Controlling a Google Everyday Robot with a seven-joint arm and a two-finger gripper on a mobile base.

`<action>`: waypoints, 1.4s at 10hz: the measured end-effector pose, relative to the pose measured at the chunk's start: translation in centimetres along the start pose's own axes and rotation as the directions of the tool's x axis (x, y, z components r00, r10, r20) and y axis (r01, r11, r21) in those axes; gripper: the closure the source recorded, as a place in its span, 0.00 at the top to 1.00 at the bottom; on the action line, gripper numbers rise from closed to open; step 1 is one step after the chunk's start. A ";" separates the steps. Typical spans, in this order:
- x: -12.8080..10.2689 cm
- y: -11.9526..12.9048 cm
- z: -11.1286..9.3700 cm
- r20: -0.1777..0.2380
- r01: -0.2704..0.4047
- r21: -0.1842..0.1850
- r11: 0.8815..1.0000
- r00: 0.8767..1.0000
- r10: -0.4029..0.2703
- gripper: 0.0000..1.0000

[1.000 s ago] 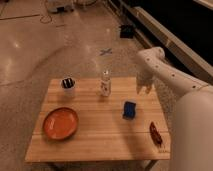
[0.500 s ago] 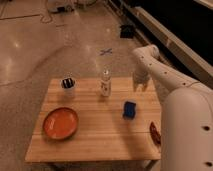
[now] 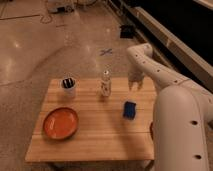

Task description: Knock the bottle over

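The bottle stands upright on the wooden bench, near the back edge and about in the middle of its width. It is clear, with a pale label and a light cap. To its right, apart from it and at a similar height, the tool hangs pointing down over the back right part of the bench. It holds nothing, and it is part open. The white arm goes from the tool toward the lower right and covers the right edge of the bench. A small blue object lies in front of the tool. A white cup with dark things inside stands left of the bottle. An orange plate lies at the front left.
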 end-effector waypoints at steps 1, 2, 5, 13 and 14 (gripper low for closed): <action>0.4 -0.1 0.0 0.001 0.011 0.000 1.000 1.000 -0.011 0.45; 0.4 -1.1 0.0 0.008 0.029 -0.001 1.000 1.000 -0.029 0.45; 1.0 -1.9 -0.6 0.006 0.045 -0.002 0.999 0.999 -0.045 0.45; 0.8 -4.8 0.3 0.034 0.084 0.014 0.996 0.996 -0.084 0.45; 0.4 -4.5 -0.1 0.037 0.089 0.011 0.996 0.995 -0.090 0.45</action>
